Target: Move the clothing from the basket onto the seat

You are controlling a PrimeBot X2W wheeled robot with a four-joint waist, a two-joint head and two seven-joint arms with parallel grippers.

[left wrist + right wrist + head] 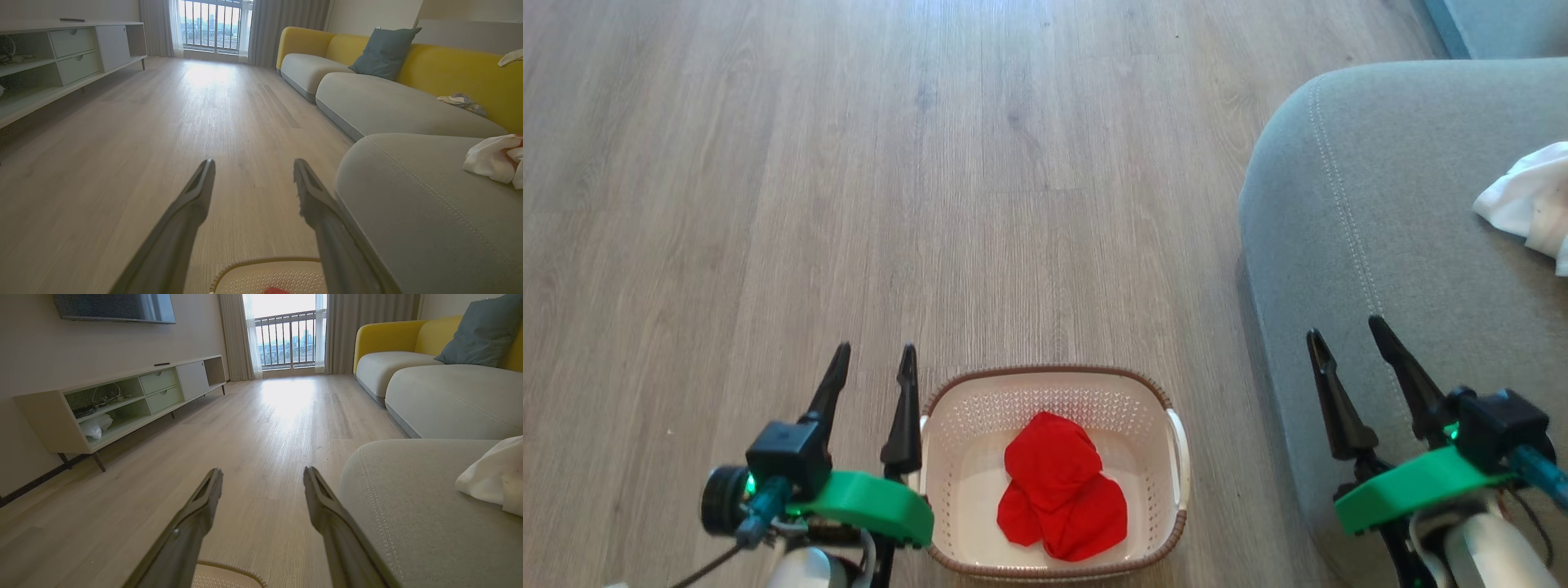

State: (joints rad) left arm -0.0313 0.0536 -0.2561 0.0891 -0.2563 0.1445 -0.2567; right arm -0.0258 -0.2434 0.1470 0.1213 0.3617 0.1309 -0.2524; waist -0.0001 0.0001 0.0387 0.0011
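A plain bright red garment (1062,488) lies crumpled in the cream basket (947,482) on the floor, low in the head view. A second garment (1532,202), mostly white with a bit of red showing (494,159), rests on the grey-green seat (1388,245) at the right. My left gripper (874,359) hangs open just left of the basket, nothing between its fingers. My right gripper (1347,331) is open and empty over the seat's front edge. The basket's rim (265,263) shows at the bottom of the left wrist view, and again (229,571) in the right wrist view.
Wood floor (890,163) stretches ahead. More sofa cushions (392,106) with a yellow back and a blue pillow (384,51) run along the right. A low media cabinet (122,400) stands on the left wall, with a balcony window (286,335) beyond.
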